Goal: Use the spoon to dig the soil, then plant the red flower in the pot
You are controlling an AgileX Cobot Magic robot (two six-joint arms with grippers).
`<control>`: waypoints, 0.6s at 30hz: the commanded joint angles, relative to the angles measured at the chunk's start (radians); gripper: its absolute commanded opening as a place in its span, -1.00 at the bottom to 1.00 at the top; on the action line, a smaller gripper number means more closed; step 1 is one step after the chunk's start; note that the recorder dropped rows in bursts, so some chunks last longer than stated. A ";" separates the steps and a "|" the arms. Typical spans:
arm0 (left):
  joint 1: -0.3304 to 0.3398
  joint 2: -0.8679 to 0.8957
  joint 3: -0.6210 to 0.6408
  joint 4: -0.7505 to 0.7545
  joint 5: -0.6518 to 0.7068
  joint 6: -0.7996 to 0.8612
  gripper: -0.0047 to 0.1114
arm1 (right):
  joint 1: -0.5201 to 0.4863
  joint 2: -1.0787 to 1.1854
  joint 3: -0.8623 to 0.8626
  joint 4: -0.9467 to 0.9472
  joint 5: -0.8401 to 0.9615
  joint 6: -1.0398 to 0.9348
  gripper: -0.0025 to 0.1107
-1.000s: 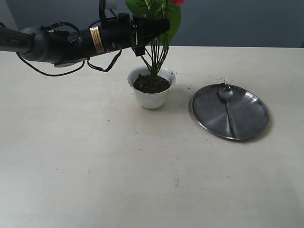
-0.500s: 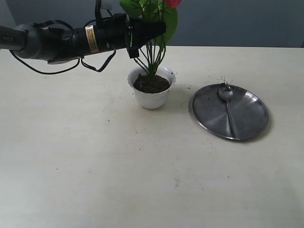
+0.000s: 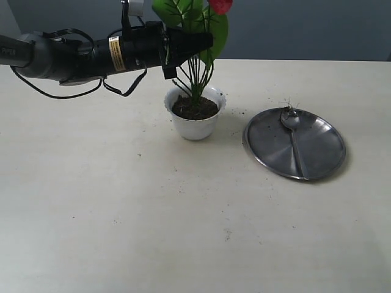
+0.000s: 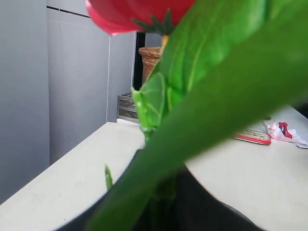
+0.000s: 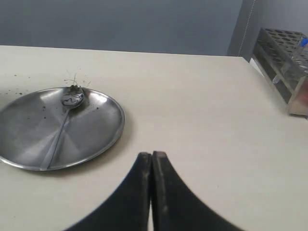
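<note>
My black left gripper point(image 3: 204, 39) clamps the green-stemmed red flower point(image 3: 203, 27), its stems in the soil point(image 3: 194, 108) of the scalloped white pot point(image 3: 195, 113) directly beneath; my right gripper point(image 5: 152, 157) sits closed well back from the steel plate point(image 5: 103, 129) holding the silver spoon point(image 5: 66, 111).

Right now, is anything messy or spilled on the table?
Yes, a bit. Dark soil crumbs are scattered over the table, and a small clump with fibres sits on the steel plate by the spoon head. The pot stands upright.
</note>
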 commanded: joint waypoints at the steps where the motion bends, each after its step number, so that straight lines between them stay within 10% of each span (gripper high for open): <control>1: 0.004 0.025 0.021 0.105 0.075 0.005 -0.91 | -0.003 -0.003 0.005 -0.005 -0.010 -0.001 -0.96; 18: 0.038 0.053 0.021 0.178 0.075 0.027 -0.91 | -0.003 -0.003 0.005 -0.005 -0.010 -0.001 -0.96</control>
